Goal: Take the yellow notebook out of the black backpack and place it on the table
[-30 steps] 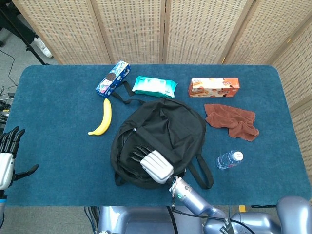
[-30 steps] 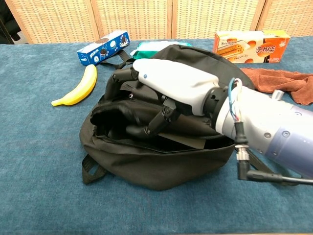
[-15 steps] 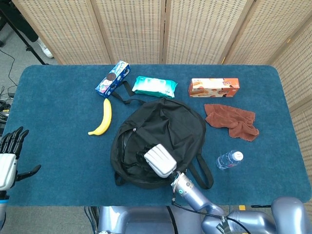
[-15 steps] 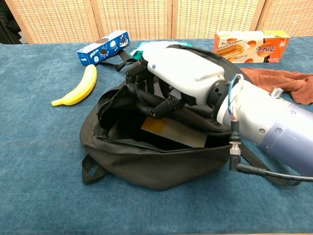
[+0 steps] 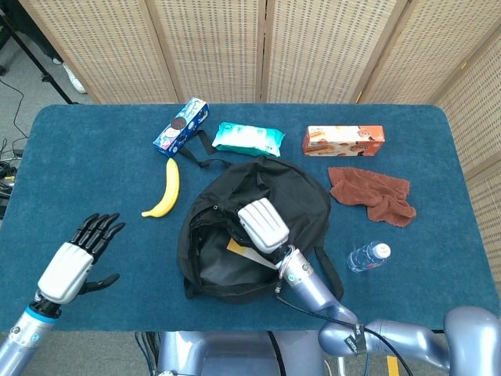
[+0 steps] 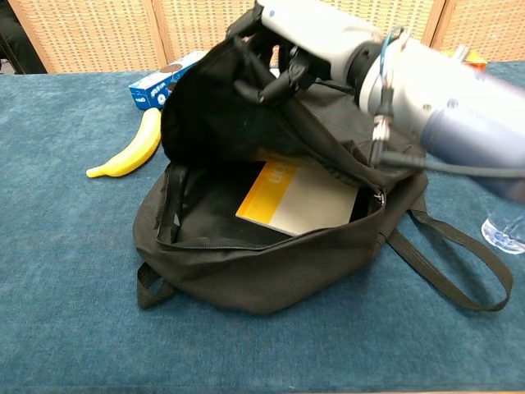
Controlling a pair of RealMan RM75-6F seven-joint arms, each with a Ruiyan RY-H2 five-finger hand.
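The black backpack [image 5: 293, 200] lies in the middle of the table, its mouth facing the near edge. My right hand [image 5: 263, 225] grips the upper flap [image 6: 221, 90] and holds it raised, so the mouth gapes wide in the chest view. Inside lies the yellow notebook [image 6: 287, 195], flat on the bag's floor, its pale cover with a yellow band showing; the head view catches only a corner of the notebook [image 5: 237, 247]. My left hand [image 5: 78, 262] hovers open over the near left of the table, fingers spread, well apart from the backpack [image 6: 246, 271].
A banana [image 5: 165, 190] lies left of the bag. Behind it are a blue cookie box [image 5: 181, 125], a teal wipes pack [image 5: 248, 139] and an orange snack box [image 5: 343, 140]. A brown cloth [image 5: 373, 193] and a water bottle [image 5: 366, 256] sit to the right.
My right hand has lifted the backpack's flap up and back, opening the mouth and exposing the notebook. My left hand has moved in from the table's left edge.
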